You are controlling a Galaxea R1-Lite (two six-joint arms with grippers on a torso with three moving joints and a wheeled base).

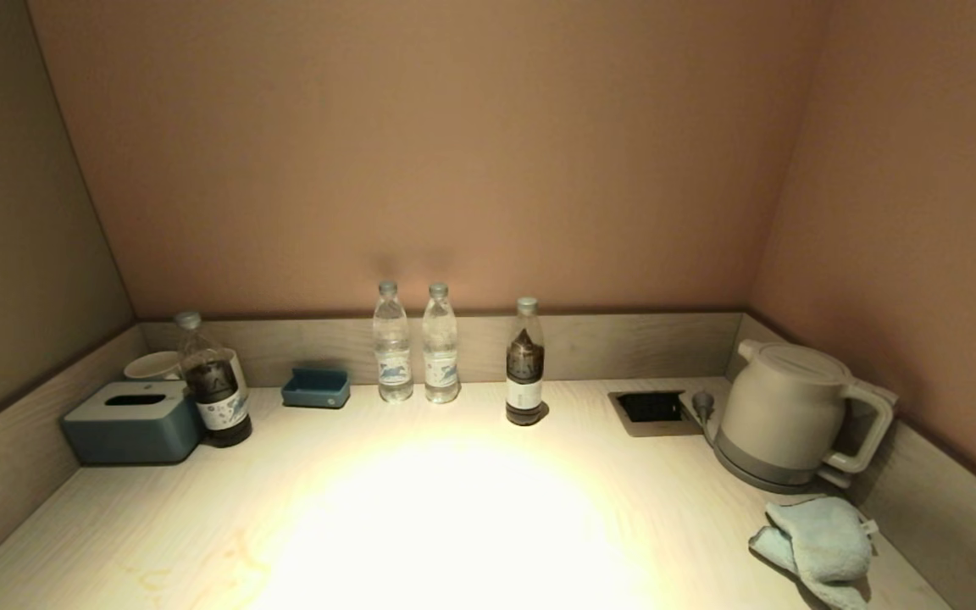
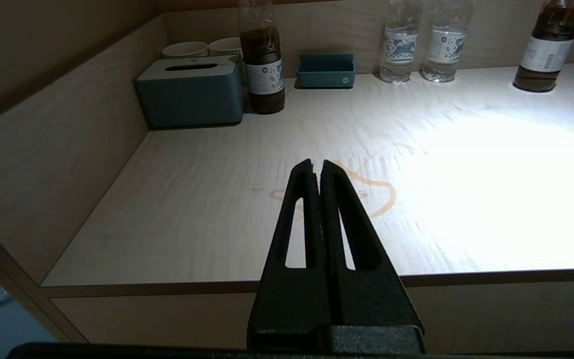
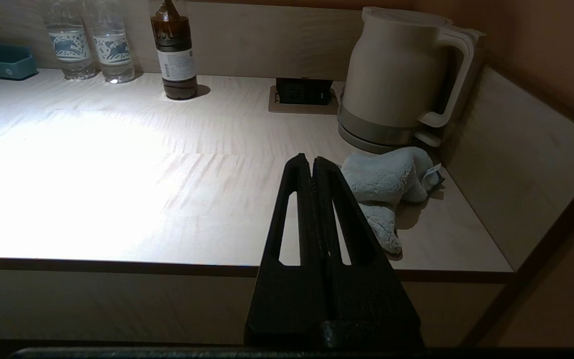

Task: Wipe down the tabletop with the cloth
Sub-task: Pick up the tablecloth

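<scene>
Holding nothing, both pincers [image 2: 317,167] [image 3: 306,162] closed | 2 water bottles [image 1: 392,343] clear | tissue box [image 1: 134,419] contents probably hidden

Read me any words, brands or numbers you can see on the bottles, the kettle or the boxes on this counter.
No text can be read.
Two water bottles: blue picture labels, wording too small.
Dark bottle in the middle: white label with a barcode, print too small.
Dark bottle by the tissue box: label blurred.
Small blue tray: a tiny white mark, unreadable.
Kettle and cloth tag: no text visible.
</scene>
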